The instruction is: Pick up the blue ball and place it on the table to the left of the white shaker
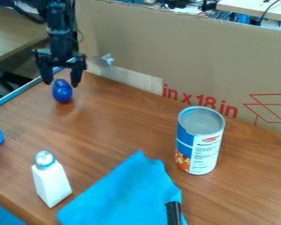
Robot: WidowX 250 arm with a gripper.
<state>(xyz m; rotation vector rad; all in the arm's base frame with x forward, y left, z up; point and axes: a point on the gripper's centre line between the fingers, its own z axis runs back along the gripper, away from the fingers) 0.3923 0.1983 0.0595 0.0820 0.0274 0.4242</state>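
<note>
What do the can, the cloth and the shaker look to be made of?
Can: likely metal, dull grey lid with raised rim, printed label around it. Cloth: soft fabric, matte, creased. Shaker: shiny, metal-looking cap; smooth white body, plastic or ceramic.

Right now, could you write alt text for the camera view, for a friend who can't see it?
A black gripper hangs open by a blue egg-shaped object on a wooden table. Nearer the camera are a white shaker, a bright blue cloth and a can, with cardboard behind.

Red "in x 18 in" [210, 101] on cardboard [184, 50]
</note>
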